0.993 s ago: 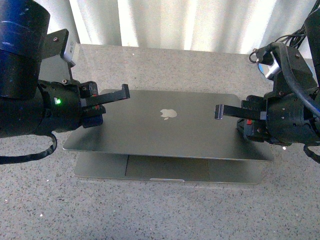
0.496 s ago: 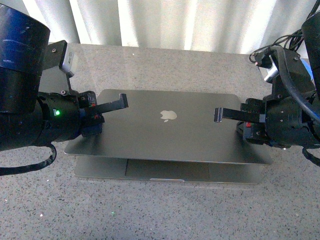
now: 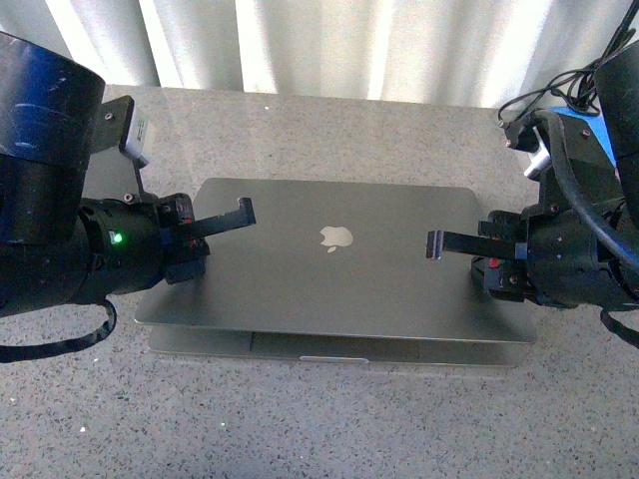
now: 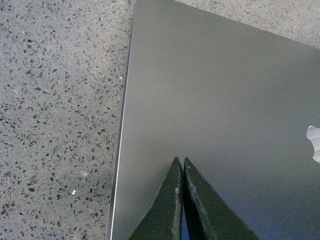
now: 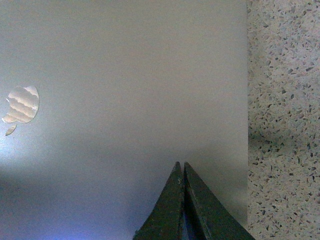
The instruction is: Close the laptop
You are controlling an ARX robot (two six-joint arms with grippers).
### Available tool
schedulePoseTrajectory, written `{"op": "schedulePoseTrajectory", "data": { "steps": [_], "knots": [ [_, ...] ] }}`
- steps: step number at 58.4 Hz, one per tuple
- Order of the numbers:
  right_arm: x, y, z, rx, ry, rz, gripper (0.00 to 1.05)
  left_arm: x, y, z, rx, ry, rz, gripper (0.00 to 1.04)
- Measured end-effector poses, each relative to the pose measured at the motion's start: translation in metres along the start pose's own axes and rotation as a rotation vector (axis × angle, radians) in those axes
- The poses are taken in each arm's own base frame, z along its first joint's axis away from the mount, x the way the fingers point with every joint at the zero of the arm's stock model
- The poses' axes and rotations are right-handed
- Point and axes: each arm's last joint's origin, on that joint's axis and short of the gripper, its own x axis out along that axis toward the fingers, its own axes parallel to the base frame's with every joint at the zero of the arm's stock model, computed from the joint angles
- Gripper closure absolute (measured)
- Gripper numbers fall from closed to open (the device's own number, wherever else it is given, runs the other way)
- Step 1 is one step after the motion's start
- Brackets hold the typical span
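Slim space-grey metal laptop [image 3: 339, 269], nearly shut on a speckled stone worktop [image 3: 329, 419], long axis left-right; clenched, empty left tool [image 3: 243, 212] and right tool [image 3: 433, 244] hang above its opposite ends.

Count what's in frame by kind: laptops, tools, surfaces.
Laptop: 1
Tools: 2, left tool and right tool, both shut
Table: 1
Total: 4

You have: laptop [image 3: 339, 284] centred on table [image 3: 300, 429] | left gripper [image 3: 244, 211] over its left half | right gripper [image 3: 432, 244] over its right half
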Motion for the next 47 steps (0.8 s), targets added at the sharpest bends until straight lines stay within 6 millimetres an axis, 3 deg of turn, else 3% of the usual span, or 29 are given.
{"op": "schedulePoseTrajectory", "data": {
  "steps": [47],
  "knots": [
    [0.009,0.002,-0.009,-0.013,0.031,-0.001,1.04,0.007,0.013,-0.014,-0.043,0.022,0.002,1.01]
  ]
}}
